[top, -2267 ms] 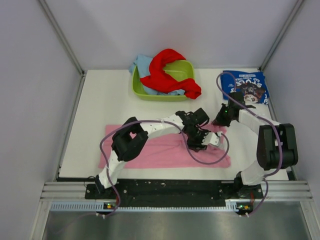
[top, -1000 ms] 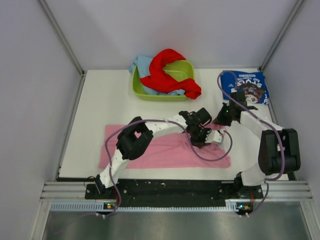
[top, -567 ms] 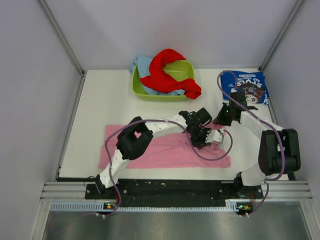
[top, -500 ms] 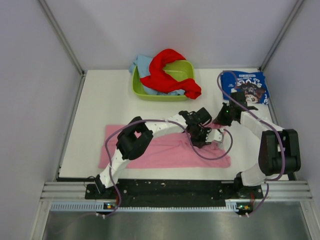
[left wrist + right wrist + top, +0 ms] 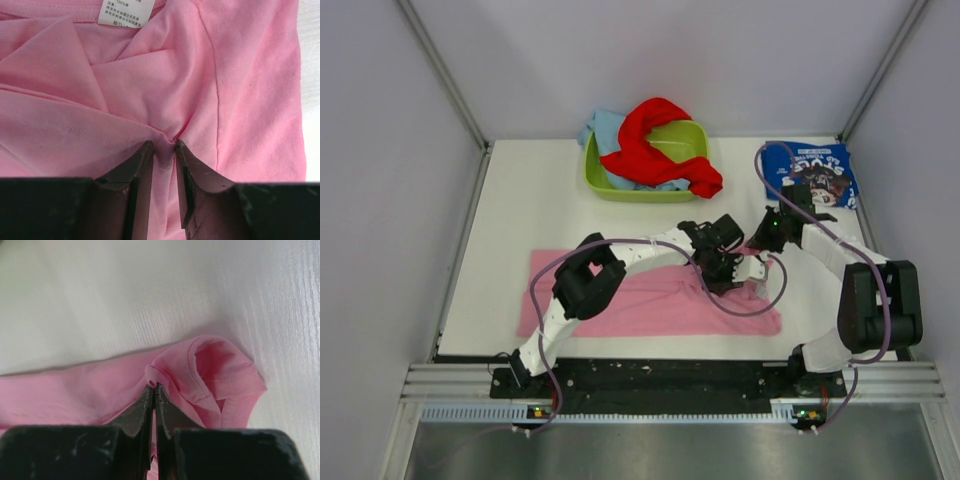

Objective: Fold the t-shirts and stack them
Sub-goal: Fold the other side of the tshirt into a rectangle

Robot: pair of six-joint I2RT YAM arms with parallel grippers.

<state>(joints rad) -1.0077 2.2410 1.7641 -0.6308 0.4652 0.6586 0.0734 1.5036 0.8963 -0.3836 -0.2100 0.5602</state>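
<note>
Pink shirt (image 5: 620, 305) lies spread along the near counter (image 5: 520, 200). Left jaws pinch a narrow ridge of its cloth, the neck label (image 5: 125, 12) beyond them; right jaws are closed tight on a fold beside a curled hem.

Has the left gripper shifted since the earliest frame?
Yes, slightly: the left gripper, partly closed on the pink t-shirt, has crept rightward and farther, toward the green tub.

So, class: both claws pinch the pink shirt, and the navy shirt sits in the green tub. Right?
No. The left claw and right claw do pinch the pink shirt, but the navy shirt lies on the table outside the green tub; the top external view shows it.
</note>
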